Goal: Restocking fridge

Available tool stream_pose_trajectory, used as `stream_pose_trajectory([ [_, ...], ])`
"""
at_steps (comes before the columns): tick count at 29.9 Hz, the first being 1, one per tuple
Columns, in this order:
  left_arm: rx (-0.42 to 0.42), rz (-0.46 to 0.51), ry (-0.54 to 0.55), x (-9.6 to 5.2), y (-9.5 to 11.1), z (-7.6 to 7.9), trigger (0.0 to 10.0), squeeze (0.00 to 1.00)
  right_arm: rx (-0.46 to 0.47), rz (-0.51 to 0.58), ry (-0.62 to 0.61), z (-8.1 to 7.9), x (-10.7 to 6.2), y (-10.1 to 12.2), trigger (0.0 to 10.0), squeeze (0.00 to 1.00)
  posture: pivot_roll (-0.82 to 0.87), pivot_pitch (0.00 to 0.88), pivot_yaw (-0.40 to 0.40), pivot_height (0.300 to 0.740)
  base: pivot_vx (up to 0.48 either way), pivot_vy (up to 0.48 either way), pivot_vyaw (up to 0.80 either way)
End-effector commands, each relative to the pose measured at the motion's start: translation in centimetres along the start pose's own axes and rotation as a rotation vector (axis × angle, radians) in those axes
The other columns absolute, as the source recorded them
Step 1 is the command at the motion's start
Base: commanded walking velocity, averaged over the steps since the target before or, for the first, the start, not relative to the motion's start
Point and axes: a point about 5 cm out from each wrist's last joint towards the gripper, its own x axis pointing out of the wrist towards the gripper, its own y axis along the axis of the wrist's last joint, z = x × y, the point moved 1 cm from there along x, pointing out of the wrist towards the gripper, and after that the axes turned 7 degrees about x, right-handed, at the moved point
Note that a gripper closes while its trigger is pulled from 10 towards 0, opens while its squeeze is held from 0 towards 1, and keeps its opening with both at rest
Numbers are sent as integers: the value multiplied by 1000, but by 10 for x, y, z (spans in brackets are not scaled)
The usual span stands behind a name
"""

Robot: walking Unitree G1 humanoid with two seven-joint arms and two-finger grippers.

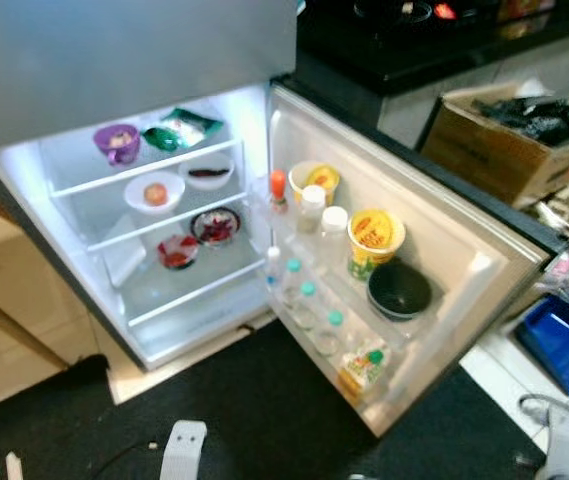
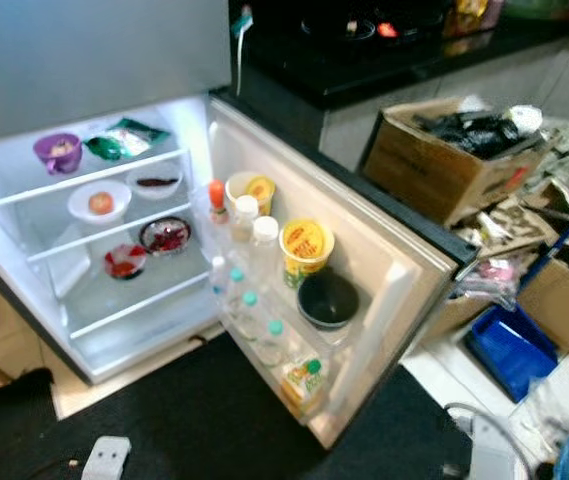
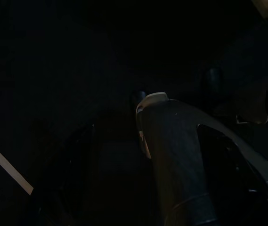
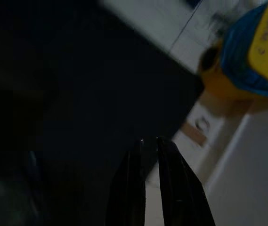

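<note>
The fridge (image 1: 24, 70) stands open in front of me, lit inside. Its shelves hold a purple bowl (image 1: 117, 142), a green packet (image 1: 184, 128), a white bowl with a red fruit (image 1: 154, 192), a dark bowl of red food (image 1: 215, 226) and a small red dish (image 1: 177, 251). The door bins (image 1: 484, 270) carry an orange-capped bottle (image 1: 278, 190), white-capped jars (image 1: 334, 232), a yellow noodle cup (image 1: 375, 238), a black bowl (image 1: 399, 290), teal-capped bottles (image 1: 307, 300) and a green-capped carton (image 1: 363, 368). My right gripper (image 4: 149, 140) hangs low, shut and empty. My left gripper (image 3: 166, 141) hangs in deep shade.
A black mat (image 1: 264, 410) covers the floor before the fridge. To the right, past the door, stand a full cardboard box (image 1: 504, 140), a blue bin (image 1: 564, 340) and loose clutter. A black counter (image 1: 434, 40) runs behind. A blue and yellow object (image 4: 256, 52) lies near my right gripper.
</note>
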Motion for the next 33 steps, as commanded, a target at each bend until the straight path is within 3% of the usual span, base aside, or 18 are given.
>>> stream_pose_trajectory([
  [1,7,-22,4,-1,-5,-2,10000,0,78,91,-4,2,2,25,10000,0,-46,62,-18,740,0,0,0],
  [3,7,-21,4,-1,-5,-2,10000,0,95,112,-6,2,3,31,10000,0,-46,62,-18,740,0,0,0],
  [7,5,-21,3,-1,-5,-1,10000,0,227,261,-10,6,4,79,10000,0,-46,62,-18,740,0,0,0],
  [8,5,-24,4,-1,-6,0,10000,0,310,328,18,4,2,100,10000,0,-46,62,-18,740,0,0,0],
  [9,5,-24,4,-1,-7,0,10000,0,328,341,25,4,2,104,5059,0,-46,62,-18,740,0,0,0],
  [11,5,-26,5,-1,-7,0,10000,0,373,384,99,-4,1,117,5059,0,-40,66,-22,740,0,0,0],
  [12,4,-26,8,-2,-8,-1,10000,0,373,437,249,-23,-3,132,0,0,-40,67,-22,740,0,0,0],
  [13,3,-26,9,-2,-8,-1,10000,0,356,453,316,-33,-4,137,0,0,-40,67,-22,740,0,0,0],
  [14,3,-26,9,-2,-8,-1,10000,0,356,453,316,-33,-4,137,0,0,-40,67,-22,740,0,0,0],
  [18,0,-24,15,-2,-7,-2,10000,0,289,450,543,-69,-10,141,0,0,-39,67,-24,740,0,0,0],
  [20,1,-23,15,-2,-7,-2,10000,0,277,440,589,-75,-11,139,0,0,-39,67,-24,740,0,0,0],
  [21,1,-22,16,-2,-7,-2,10000,0,239,417,654,-85,-13,134,5804,0,-39,67,-24,740,0,0,0],
  [22,1,-21,16,-1,-6,-2,10000,0,184,388,731,-96,-15,128,10000,0,-39,67,-24,740,0,0,0],
  [23,1,-21,16,-1,-6,-2,10000,0,184,388,731,-96,-15,128,10000,0,-39,67,-24,740,0,0,0],
  [29,5,-24,16,-1,-6,-2,10000,0,-35,268,1052,-134,-31,97,10000,0,-44,69,-20,740,0,0,0],
  [33,5,-27,16,-1,-7,-1,10000,0,-105,220,1206,-150,-42,84,10000,0,-46,69,-22,740,0,0,0],
])
